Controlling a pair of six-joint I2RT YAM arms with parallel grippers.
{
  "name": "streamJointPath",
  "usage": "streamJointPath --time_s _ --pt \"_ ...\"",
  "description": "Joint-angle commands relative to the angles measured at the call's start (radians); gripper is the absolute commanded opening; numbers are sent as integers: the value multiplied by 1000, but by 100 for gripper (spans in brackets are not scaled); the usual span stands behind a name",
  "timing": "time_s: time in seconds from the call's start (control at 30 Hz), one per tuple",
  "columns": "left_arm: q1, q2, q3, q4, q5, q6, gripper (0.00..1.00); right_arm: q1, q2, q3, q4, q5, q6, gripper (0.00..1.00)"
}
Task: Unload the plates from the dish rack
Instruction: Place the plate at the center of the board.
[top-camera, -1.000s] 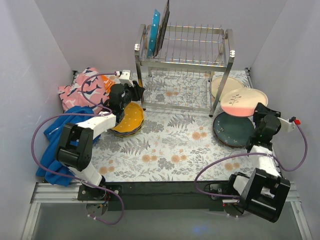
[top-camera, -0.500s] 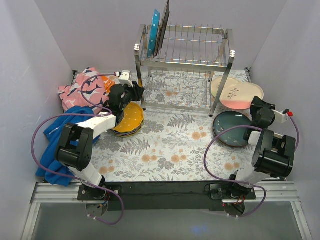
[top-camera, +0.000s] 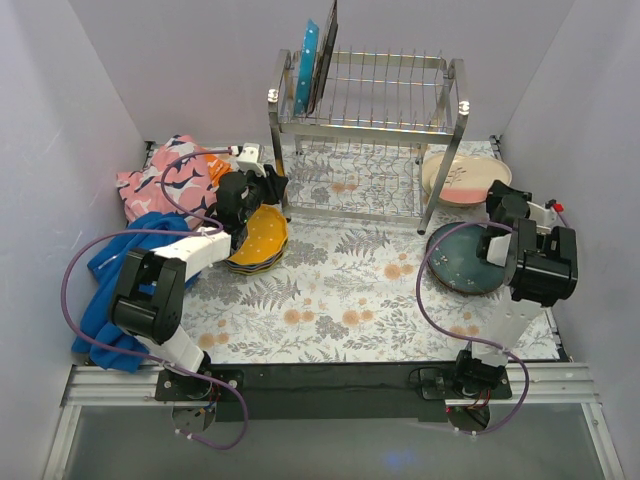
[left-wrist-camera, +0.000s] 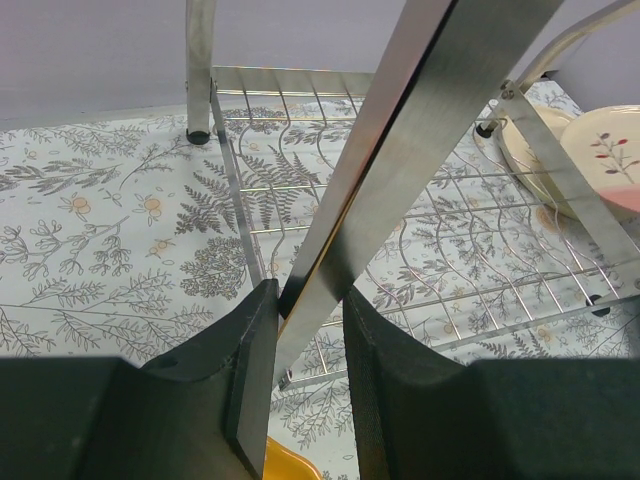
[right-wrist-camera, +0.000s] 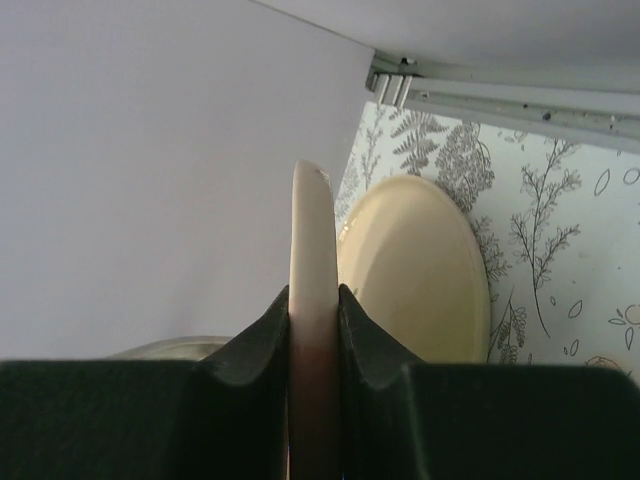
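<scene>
The dish rack (top-camera: 372, 128) stands at the back with two plates upright in its left slots, a teal dotted plate (top-camera: 307, 66) and a dark plate (top-camera: 327, 52). My left gripper (top-camera: 272, 186) (left-wrist-camera: 310, 300) is shut on the rack's front left leg (left-wrist-camera: 420, 120). My right gripper (top-camera: 497, 203) (right-wrist-camera: 313, 300) is shut on the rim of a pink-and-cream plate (top-camera: 465, 178) (right-wrist-camera: 312, 250). It holds that plate low over a cream plate (right-wrist-camera: 415, 270) at the back right. A dark teal plate (top-camera: 468, 258) lies in front, and orange plates (top-camera: 258, 238) are stacked on the left.
A pink patterned cloth (top-camera: 168, 176) and a blue cloth (top-camera: 118, 270) lie in the left corner. Grey walls close in on both sides and behind. The rack's lower wire shelf (left-wrist-camera: 330, 190) sits just above the floral table cover (top-camera: 340, 290).
My right arm has carried the pink-and-cream plate back and left, from above the dark teal plate to over the cream plate. The left arm has not moved.
</scene>
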Motion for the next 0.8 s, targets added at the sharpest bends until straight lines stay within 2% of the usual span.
streamJointPath --time_s 0.0,0.17,0.3,0.33,0.37,0.53,0.6,0.77 --pt "12 -33 -20 -84 -45 18 0 13 55 93 182 34 45 1" --pt "12 -7 -14 -75 -38 22 0 21 93 106 182 30 -16 2" --pt "12 7 -11 -73 -31 19 0 21 138 161 127 11 -44 17" --pt "12 6 -12 -72 -31 20 0 21 144 180 51 -1 -51 25" --pt "12 6 -14 -72 -34 20 0 19 148 229 2 -12 -60 28" --pt "12 -3 -17 -66 -36 20 0 19 196 358 -220 -50 -117 39" --pt "12 -8 -15 -69 -38 20 0 18 194 384 -325 -44 -123 40" --pt "10 -13 -15 -62 -30 20 0 -1 201 395 -384 -50 -139 41"
